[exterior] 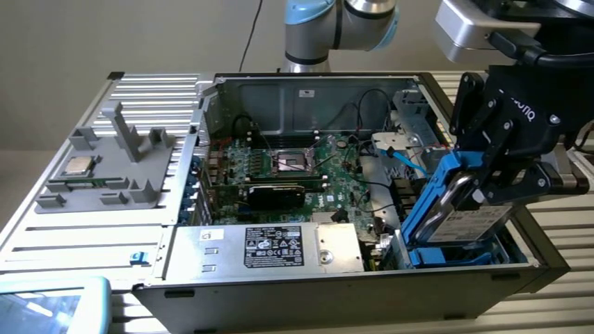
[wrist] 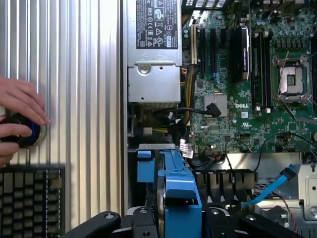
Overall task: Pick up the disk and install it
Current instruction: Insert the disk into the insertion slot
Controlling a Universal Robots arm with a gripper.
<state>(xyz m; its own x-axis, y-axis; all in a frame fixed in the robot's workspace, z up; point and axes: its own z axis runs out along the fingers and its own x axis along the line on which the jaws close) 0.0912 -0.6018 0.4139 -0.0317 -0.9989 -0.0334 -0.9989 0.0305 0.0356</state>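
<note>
Disk (exterior: 467,221) stands on edge in the lower right of the exterior view. Its long axis runs steeply up and down, and its top end leans a little toward the exterior view's right. The silver face with the white label looks toward the camera, and the bright blue carrier frames it on the exterior view's left side. The lower end of the disk is down among the blue plastic of the drive bay (exterior: 460,256), at the front right corner of the open computer case (exterior: 307,299); whether it is fully seated I cannot tell. The black gripper (exterior: 487,195) reaches in from the upper right of the frame with its jaws closed on the disk at a middling width, pressing on its flat faces. In the wrist view the disk shows edge-on between the black finger links, its long axis pointing away from the camera into the bay. Just beside the bay, a light blue cable (exterior: 408,163) lies over the silver metal brackets next to the green motherboard (exterior: 325,182), with the CPU socket (exterior: 291,161) near the middle of the frame. A silver power supply (exterior: 269,247) with a black label fills the case's front. Well apart, at the exterior view's left, a grey tray (exterior: 111,170) bears a small silver chip (exterior: 76,165). Outside the case, a person's hand (wrist: 20,106) rests on a round black knob (wrist: 22,133) on the ribbed table (wrist: 84,99).
</note>
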